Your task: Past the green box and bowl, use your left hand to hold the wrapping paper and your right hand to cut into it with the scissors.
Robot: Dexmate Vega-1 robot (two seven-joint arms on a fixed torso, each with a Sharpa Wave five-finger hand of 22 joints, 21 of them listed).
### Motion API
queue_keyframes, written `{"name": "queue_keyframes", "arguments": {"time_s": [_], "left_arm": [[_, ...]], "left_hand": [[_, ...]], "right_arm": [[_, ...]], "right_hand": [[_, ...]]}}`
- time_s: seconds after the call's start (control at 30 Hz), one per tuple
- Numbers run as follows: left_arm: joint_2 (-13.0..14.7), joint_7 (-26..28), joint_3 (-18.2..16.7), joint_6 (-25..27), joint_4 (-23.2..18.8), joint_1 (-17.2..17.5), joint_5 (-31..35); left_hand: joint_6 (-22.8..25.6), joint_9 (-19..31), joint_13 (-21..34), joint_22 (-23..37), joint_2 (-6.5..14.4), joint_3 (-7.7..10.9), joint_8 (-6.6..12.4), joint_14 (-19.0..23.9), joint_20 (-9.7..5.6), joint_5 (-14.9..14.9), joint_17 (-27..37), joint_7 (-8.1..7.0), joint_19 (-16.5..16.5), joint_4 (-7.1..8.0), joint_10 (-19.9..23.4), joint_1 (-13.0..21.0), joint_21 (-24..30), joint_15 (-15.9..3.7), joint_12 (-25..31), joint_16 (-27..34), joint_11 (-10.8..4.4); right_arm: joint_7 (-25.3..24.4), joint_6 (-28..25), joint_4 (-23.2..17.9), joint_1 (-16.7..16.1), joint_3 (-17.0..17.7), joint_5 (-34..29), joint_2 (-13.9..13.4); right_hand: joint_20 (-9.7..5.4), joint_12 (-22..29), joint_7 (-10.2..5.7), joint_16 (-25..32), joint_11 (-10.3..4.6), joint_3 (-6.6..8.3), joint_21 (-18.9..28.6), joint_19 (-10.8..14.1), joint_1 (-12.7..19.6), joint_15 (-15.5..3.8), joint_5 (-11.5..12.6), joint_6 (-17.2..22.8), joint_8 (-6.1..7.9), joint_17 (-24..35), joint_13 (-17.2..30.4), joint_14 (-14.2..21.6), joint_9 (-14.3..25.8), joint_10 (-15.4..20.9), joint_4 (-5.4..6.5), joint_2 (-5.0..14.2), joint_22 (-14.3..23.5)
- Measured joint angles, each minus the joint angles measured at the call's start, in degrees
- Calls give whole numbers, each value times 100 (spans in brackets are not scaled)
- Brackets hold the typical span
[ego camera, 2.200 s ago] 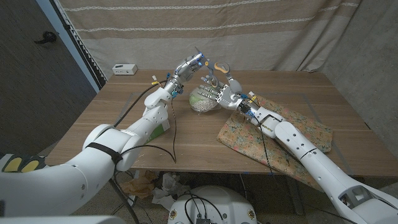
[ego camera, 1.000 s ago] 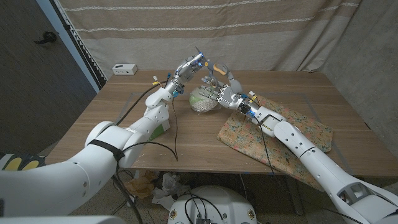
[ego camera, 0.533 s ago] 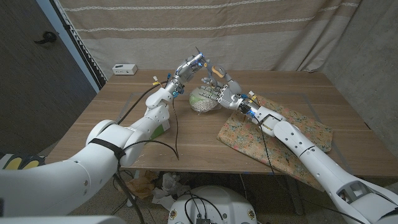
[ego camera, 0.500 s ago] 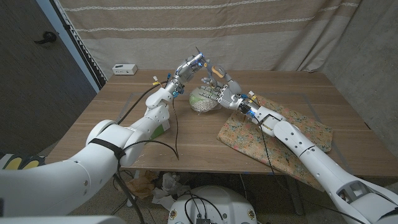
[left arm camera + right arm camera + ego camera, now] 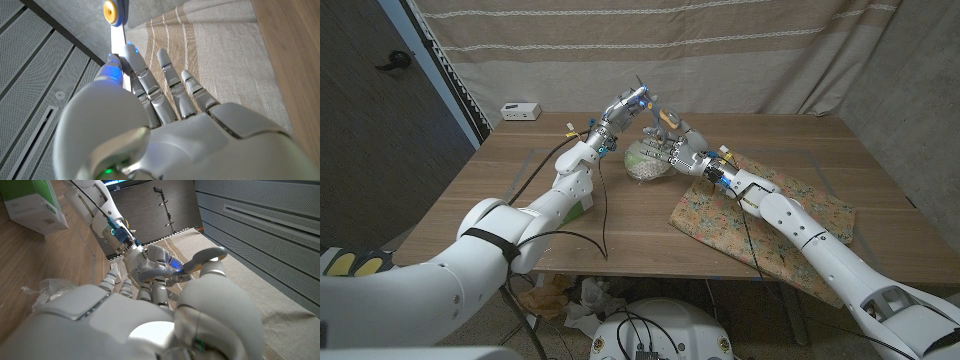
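Both robot hands are lifted up over the far middle of the wooden table [image 5: 520, 215], just above the bowl [image 5: 644, 160]. The left hand [image 5: 624, 105] is at about 11 o'clock from the bowl. It pinches a thin pale strip, which is a blade of the scissors, and the strip sticks up from its fingertips. In the left wrist view the strip [image 5: 118, 37] runs up past the fingers [image 5: 150, 85] and has a yellow and blue dot at its end. The right hand [image 5: 672, 143] is at about 1 o'clock from the bowl, right next to the left hand. It is grasping the scissors [image 5: 666, 117] by their tan handle. The green box [image 5: 582, 203] is mostly hidden behind the left arm, at about 8 o'clock from the bowl. A flowery cloth [image 5: 720, 225] lies under the right arm.
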Motion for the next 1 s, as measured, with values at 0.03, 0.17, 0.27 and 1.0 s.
{"name": "queue_keyframes", "arguments": {"time_s": [0.03, 0.17, 0.27, 1.0], "left_arm": [[2, 5, 7, 2, -5, 0, 2], [2, 17, 7, 2, -5, 0, 10], [5, 25, 28, 2, -7, 0, 18], [51, 144, 82, -64, -112, 24, 81]], "left_hand": [[0, 4, 0, 0, 0, 0, -1, 0, 0, -1, 0, 0, 0, 0, 0, 0, 0, 0, 7, 0, 0], [-4, -7, -26, 0, 0, 0, -20, 0, 0, -3, 0, -4, 0, 0, 0, 0, 0, 0, 22, 0, 0], [14, -24, -53, 0, 0, 0, -21, 0, 0, -18, 27, 14, 0, 0, 0, 0, 17, 0, 22, 0, 0], [42, -23, -79, 1, -29, 0, -35, -1, 0, -19, 26, 43, 0, 0, 37, 28, 44, 0, 66, -37, 39]], "right_arm": [[33, 25, 11, 10, -8, -36, -5], [33, 25, 41, 43, -40, -36, -23], [134, 125, 59, 66, -64, -184, -40], [679, 293, 312, 383, -286, -540, -78]], "right_hand": [[0, 0, 0, 0, 0, 0, 0, 0, 7, 6, 0, 0, 0, 0, 0, -6, 1, 0, 0, -7, 0], [0, 0, 10, 0, 31, 0, 0, 0, 22, 21, 0, -10, 0, 0, 0, -21, 1, -31, 0, -23, 0], [0, 0, 10, 0, 31, 0, 0, 0, 44, 41, 0, -10, 0, 0, 0, -41, 25, -30, 0, -45, 0], [0, 229, -156, 27, 62, -35, 0, 0, 72, 42, 155, 937, 495, -28, -14, 210, 187, 517, 81, -183, 0]]}}
